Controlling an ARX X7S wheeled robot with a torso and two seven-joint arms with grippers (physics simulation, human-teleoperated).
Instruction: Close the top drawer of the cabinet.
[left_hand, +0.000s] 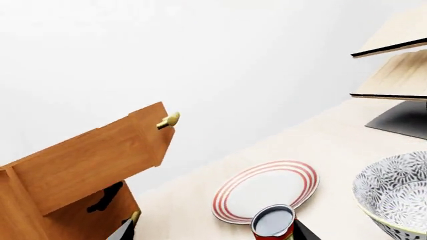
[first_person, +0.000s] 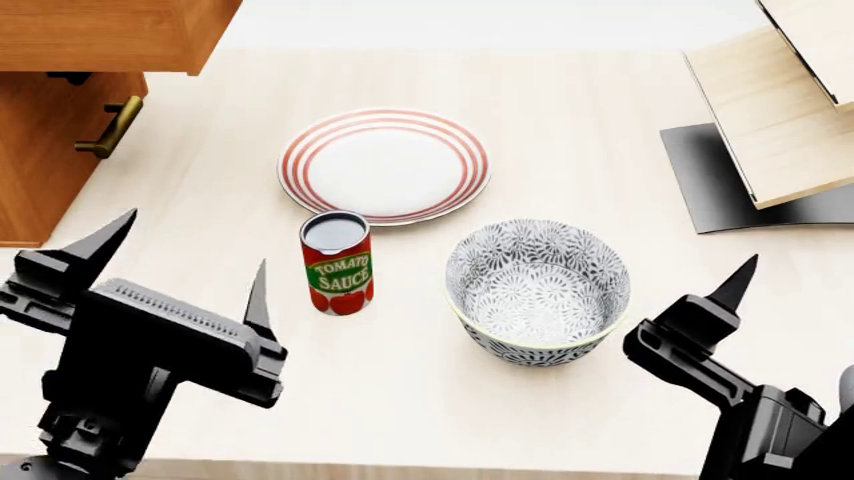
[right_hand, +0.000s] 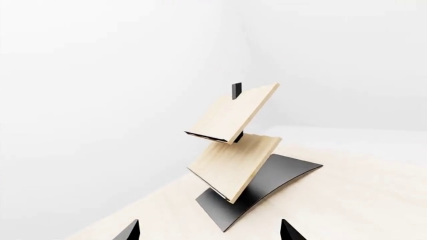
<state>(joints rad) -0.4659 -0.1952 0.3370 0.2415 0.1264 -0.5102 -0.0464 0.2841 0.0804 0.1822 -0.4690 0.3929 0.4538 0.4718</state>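
Observation:
The orange-brown cabinet (first_person: 47, 170) stands at the table's far left. Its top drawer (first_person: 114, 35) is pulled out and overhangs the lower drawer front, whose brass handle (first_person: 111, 127) shows below it. In the left wrist view the top drawer (left_hand: 93, 160) juts out with one end of its brass handle (left_hand: 169, 120) showing. My left gripper (first_person: 187, 262) is open and empty, low at the front left, well short of the cabinet; its fingertips frame the bottom of the left wrist view (left_hand: 213, 235). My right gripper (first_person: 801, 305) is open and empty at the front right, facing the rack (right_hand: 208, 235).
A red-striped plate (first_person: 384, 165) lies mid-table. A tomato sauce can (first_person: 336, 262) stands just right of my left gripper. A patterned bowl (first_person: 537, 290) sits front centre. A pale wood rack (first_person: 781, 120) on a dark base stands at the far right.

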